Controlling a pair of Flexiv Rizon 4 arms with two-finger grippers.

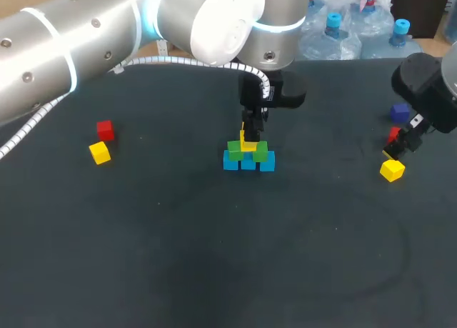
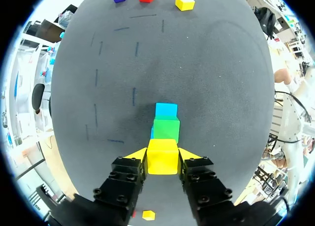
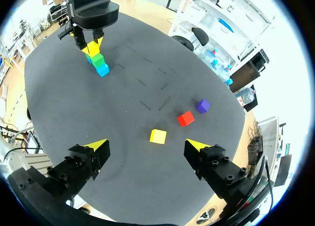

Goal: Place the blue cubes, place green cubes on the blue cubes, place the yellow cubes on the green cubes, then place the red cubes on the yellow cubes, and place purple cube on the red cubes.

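- Our left gripper point(image 2: 162, 159) is clamped on the held yellow cube point(image 2: 162, 156), with 1 yellow fingertip pressed against each side of it.
- Directly beneath those jaws stand the 2 green cubes point(image 1: 260, 153), side by side on the 3 blue cubes point(image 1: 248, 163), which form a row.
- The held yellow cube sits over the seam between the 2 greens. We cannot tell whether it touches them.
- Seen along the left fingers, 1 green cube and 1 blue cube show just ahead of the held one.
- Our right gripper point(image 3: 147, 145) hovers above the dark table point(image 1: 214, 256) with its fingers spread wide and nothing between them.
- Just ahead of those open jaws lies the near yellow cube point(image 3: 158, 136). Farther ahead are the near red cube point(image 3: 185, 118) and then the purple cube point(image 3: 202, 106), all 3 apart from one another.
- Well away from the left gripper, on its outer side, the far red cube point(image 1: 105, 130) and the far yellow cube point(image 1: 100, 152) lie close together.
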